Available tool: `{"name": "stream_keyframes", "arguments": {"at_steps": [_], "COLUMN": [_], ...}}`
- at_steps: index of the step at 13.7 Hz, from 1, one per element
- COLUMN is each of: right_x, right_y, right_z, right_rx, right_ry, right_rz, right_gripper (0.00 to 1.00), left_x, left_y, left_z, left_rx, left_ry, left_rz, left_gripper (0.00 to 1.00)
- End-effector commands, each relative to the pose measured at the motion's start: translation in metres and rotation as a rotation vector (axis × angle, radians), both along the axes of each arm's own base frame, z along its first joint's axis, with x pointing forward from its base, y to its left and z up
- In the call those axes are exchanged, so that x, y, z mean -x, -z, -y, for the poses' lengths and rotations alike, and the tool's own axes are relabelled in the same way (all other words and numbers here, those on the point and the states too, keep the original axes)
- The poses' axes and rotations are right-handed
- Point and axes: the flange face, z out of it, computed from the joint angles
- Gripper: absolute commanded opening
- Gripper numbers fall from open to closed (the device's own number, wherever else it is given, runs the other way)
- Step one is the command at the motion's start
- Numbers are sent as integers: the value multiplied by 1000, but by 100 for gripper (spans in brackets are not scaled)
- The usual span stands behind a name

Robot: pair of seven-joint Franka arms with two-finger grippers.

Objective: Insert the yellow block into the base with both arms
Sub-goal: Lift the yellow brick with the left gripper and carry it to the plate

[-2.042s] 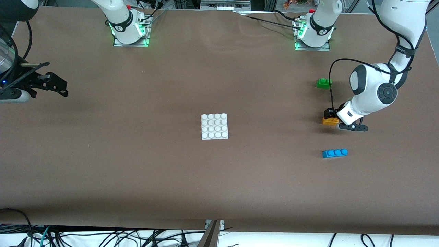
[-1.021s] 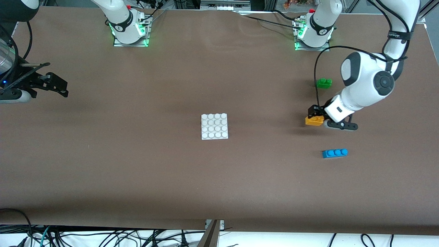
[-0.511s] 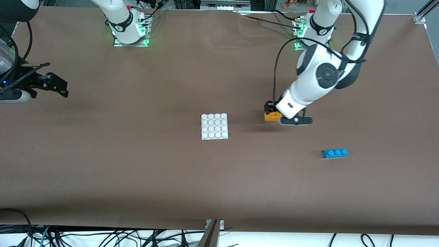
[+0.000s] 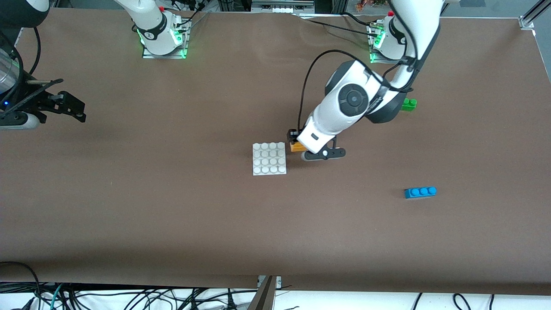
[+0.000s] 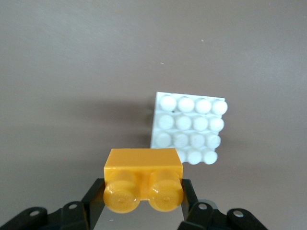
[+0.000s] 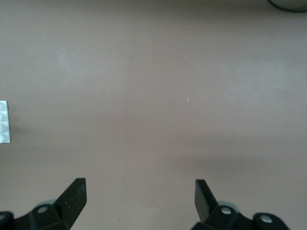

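My left gripper [image 4: 297,145] is shut on the yellow block [image 4: 297,147] and holds it above the table, just beside the base's edge toward the left arm's end. In the left wrist view the yellow block [image 5: 143,178] sits between the black fingers [image 5: 94,197], studs toward the camera, with the white studded base [image 5: 188,127] past it. The base [image 4: 269,158] lies flat at mid-table. My right gripper [image 4: 71,106] is open and empty, waiting over the right arm's end of the table; its view [image 6: 140,191] shows bare table and a sliver of the base [image 6: 4,121].
A blue three-stud brick [image 4: 420,192] lies nearer the front camera toward the left arm's end. A green brick [image 4: 409,104] lies farther back, partly hidden by the left arm. The brown table's front edge [image 4: 275,282] runs along the bottom.
My left arm has carried the yellow block from its spot near the green and blue bricks across to the base's edge. The right arm has not moved.
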Motion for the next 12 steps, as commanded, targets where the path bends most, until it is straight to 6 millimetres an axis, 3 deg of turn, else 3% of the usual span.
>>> {"name": "stream_keyframes", "arguments": {"at_steps": [1, 5, 9, 12], "right_x": [-1, -1, -1, -2], "right_y": [-6, -6, -6, -5], "right_z": [0, 0, 0, 0], "right_rx": [9, 8, 8, 6], "right_ry": [-12, -10, -10, -10], "right_rz": [-1, -1, -1, -3], "right_gripper": [100, 100, 100, 100], "left_x": [-2, 10, 11, 15], "left_y": [20, 45, 36, 50], "left_z": [30, 62, 79, 106], "left_rx": [-3, -66, -71, -63], "left_ry": [-4, -15, -32, -17], "left_rz": [-35, -28, 3, 8], "left_gripper": [0, 0, 0, 0]}}
